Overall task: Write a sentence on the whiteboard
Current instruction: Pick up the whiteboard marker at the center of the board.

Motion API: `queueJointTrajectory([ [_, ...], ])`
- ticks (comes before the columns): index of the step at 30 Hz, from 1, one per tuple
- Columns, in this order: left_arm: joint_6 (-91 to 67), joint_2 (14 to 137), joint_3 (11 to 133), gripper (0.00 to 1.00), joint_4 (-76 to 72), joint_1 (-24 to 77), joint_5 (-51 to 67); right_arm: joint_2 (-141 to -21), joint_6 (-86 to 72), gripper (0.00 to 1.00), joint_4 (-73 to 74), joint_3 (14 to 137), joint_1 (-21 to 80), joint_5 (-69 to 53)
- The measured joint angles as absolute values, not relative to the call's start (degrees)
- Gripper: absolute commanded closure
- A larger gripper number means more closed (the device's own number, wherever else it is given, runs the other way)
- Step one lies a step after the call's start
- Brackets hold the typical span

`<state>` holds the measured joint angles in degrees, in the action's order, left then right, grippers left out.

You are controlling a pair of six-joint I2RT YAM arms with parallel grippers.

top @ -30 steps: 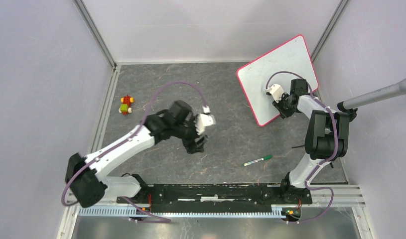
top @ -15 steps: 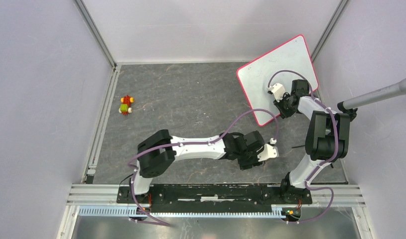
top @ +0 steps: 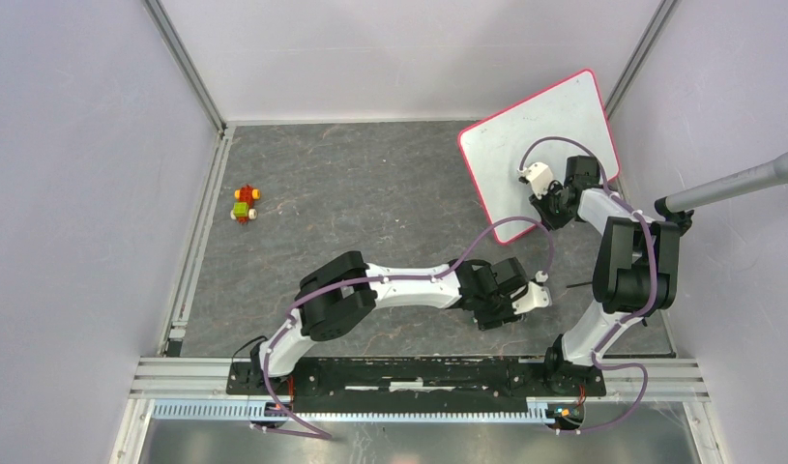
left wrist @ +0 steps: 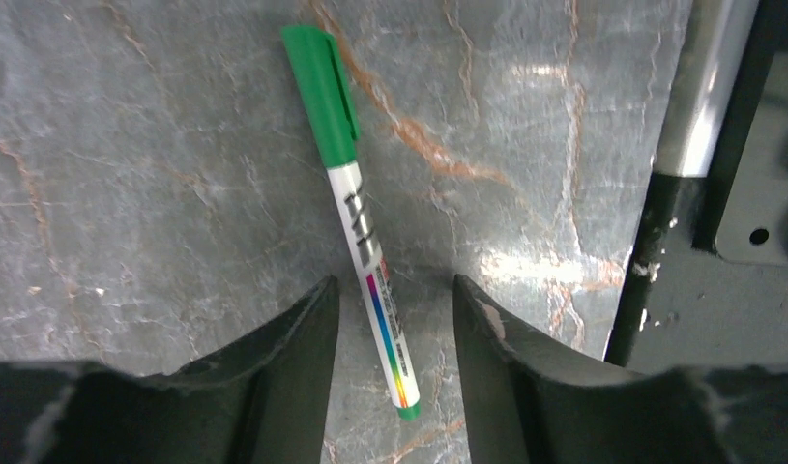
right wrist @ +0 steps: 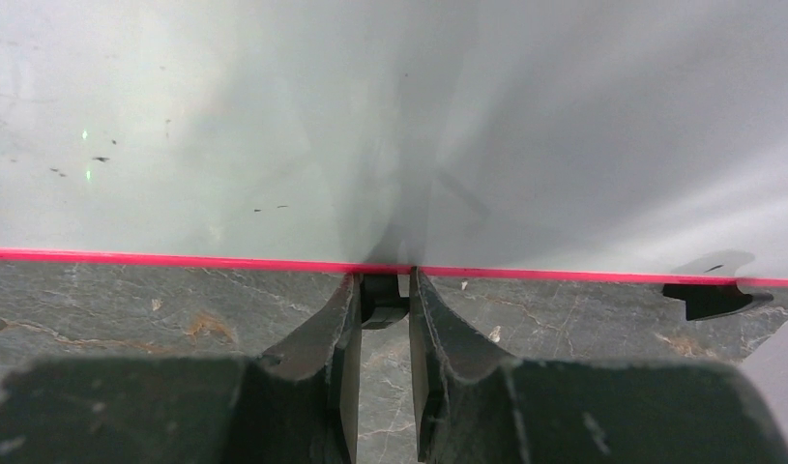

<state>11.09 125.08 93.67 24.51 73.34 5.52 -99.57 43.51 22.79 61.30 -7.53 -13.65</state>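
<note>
Gleaming rounded whiteboard (thin pink rim), veined grey tabletop.

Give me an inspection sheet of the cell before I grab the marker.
Surface: grey marbled table, no spills seen.
Job's things: whiteboard tilted at far right, no writing seen, a few specks; capped green marker flat on table.
Clutter: small toy at far left.
Grippers: left gripper open, straddling marker, not touching; right gripper clamped on black tab at whiteboard's red rim.
Cables: purple cables loop off both arms, no snag seen.
Surroundings: grey pole pokes in from right.
</note>
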Motion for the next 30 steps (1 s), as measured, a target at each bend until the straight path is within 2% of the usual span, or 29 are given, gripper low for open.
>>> queueJointTrajectory([
  [6,10.33,125.64,94.61,0.91,26.37,72.99,4.69,-98.61,42.89,1.0,22.74,60.18,-6.72,-14.7],
  [8,10.28,125.6,94.74,0.97,27.27,72.66,4.84,-98.21,42.78,1.0,22.72,59.77,-6.28,-14.85],
  [19,9.26,116.38,84.51,0.98,33.69,68.14,9.34,-93.67,41.17,1.0,19.49,53.87,-0.99,-14.13],
  [30,8.93,92.6,78.06,0.98,39.64,59.48,14.06,-89.82,38.59,1.0,18.17,49.47,9.08,-14.26],
])
